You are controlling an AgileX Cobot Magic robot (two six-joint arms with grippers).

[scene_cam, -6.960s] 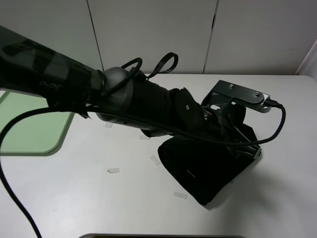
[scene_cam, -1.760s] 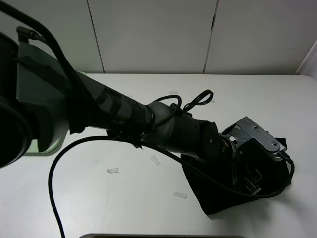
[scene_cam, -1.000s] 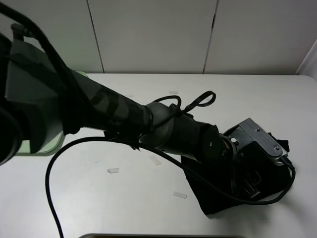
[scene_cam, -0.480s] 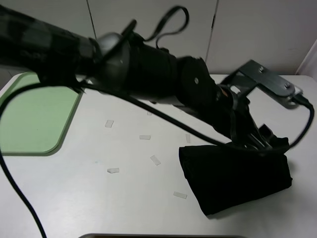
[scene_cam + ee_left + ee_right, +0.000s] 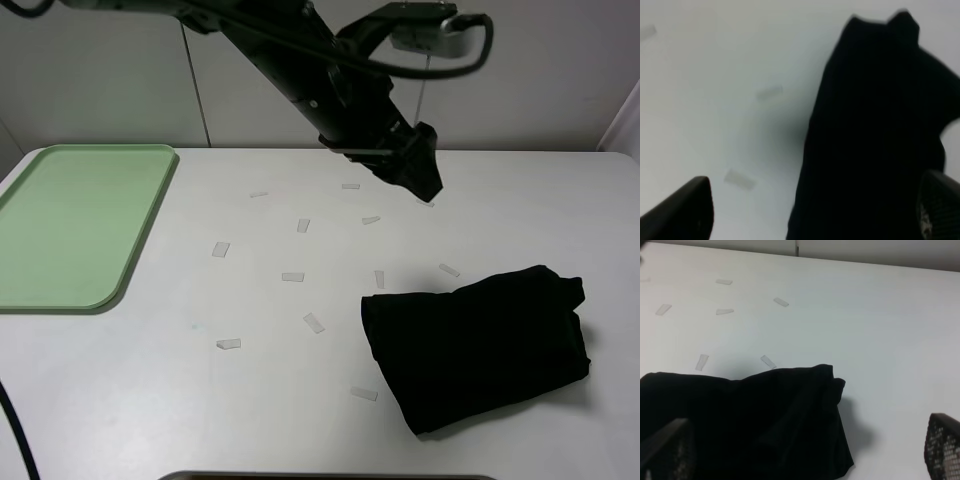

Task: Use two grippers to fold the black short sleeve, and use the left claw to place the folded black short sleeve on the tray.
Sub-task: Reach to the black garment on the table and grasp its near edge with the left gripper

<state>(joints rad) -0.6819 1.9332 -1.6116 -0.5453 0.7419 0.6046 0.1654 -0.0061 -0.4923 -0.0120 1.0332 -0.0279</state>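
The black short sleeve lies folded in a compact bundle on the white table, right of centre. It also shows in the left wrist view and the right wrist view. My left gripper hangs high above the table, beyond the shirt and apart from it. In its wrist view the left gripper is wide open and empty. My right gripper is open and empty, looking down on the shirt from above; it is out of the exterior view. The green tray sits at the far left.
Several small pale tape scraps are scattered over the table's middle between tray and shirt. The left arm spans the upper middle of the exterior view. A dark edge shows at the table's front.
The left arm, which lay low over the shirt, has risen and swung back toward the far side. The shirt is let go and lies uncovered.
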